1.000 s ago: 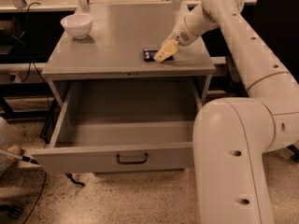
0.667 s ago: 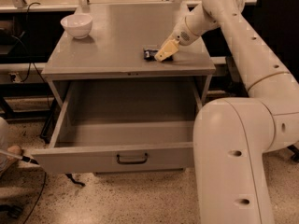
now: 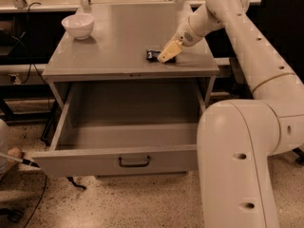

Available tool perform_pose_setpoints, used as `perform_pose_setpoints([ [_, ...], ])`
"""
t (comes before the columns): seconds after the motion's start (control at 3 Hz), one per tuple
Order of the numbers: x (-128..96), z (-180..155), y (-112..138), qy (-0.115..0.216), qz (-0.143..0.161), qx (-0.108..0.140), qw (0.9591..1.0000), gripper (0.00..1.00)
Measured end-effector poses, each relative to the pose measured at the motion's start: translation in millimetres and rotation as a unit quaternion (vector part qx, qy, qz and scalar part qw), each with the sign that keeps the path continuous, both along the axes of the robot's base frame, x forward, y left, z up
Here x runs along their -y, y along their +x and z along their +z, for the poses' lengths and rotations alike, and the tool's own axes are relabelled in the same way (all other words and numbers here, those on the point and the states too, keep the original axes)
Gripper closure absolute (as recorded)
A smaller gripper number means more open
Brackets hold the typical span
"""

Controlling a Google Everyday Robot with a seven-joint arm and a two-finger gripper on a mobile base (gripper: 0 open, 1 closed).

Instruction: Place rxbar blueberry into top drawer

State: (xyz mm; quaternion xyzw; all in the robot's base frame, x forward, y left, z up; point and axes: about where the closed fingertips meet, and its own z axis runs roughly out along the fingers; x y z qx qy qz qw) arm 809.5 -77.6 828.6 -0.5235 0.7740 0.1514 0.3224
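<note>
The rxbar blueberry (image 3: 152,55) is lying flat on the cabinet top (image 3: 114,37), long axis roughly left-right. The gripper (image 3: 167,54) is covering its right end; whether it is clamping cannot be told.

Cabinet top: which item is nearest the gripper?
The dark-wrapped rxbar blueberry, lying right at the gripper; the white bowl sits well apart at the back left corner.

Dark rxbar blueberry (image 3: 152,55) lies flat between the gripper's fingers, above the open top drawer (image 3: 128,146)
</note>
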Motion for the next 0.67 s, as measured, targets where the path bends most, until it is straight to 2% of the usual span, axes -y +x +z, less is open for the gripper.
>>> perform_pose_setpoints([
  [0.33, 9, 38, -20, 0.008, -0.005, 0.018, 0.9998, 1.0],
  [0.67, 23, 99, -71, 0.03, -0.027, 0.051, 0.9979, 1.0],
])
